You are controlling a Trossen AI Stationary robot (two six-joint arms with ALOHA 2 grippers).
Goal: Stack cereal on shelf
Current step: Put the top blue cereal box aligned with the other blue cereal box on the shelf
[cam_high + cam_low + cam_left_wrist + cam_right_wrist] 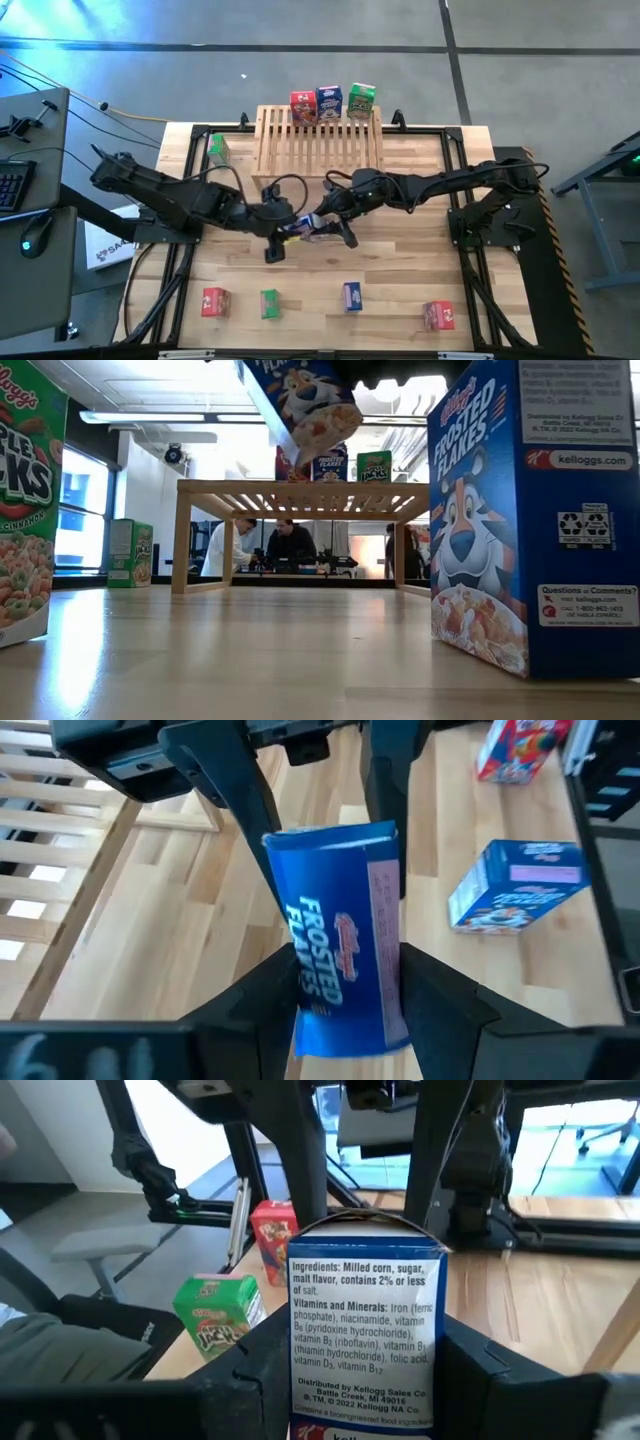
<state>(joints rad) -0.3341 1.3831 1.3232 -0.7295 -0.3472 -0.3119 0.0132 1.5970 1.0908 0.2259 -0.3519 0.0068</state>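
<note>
High view showed both arms reaching inward, meeting mid-surface: left pincer (283, 232) and right pincer (322, 224) each clamped one end of a blue Frosted Flakes box (303, 230), lifted, between them, near the shelf (318, 148).

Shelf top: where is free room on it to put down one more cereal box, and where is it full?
The shelf is crowded only along its far edge, where a red box, a blue box and a green box stand in a row. The slats nearer the grippers are bare, as is the far left corner beside the red box.
</note>
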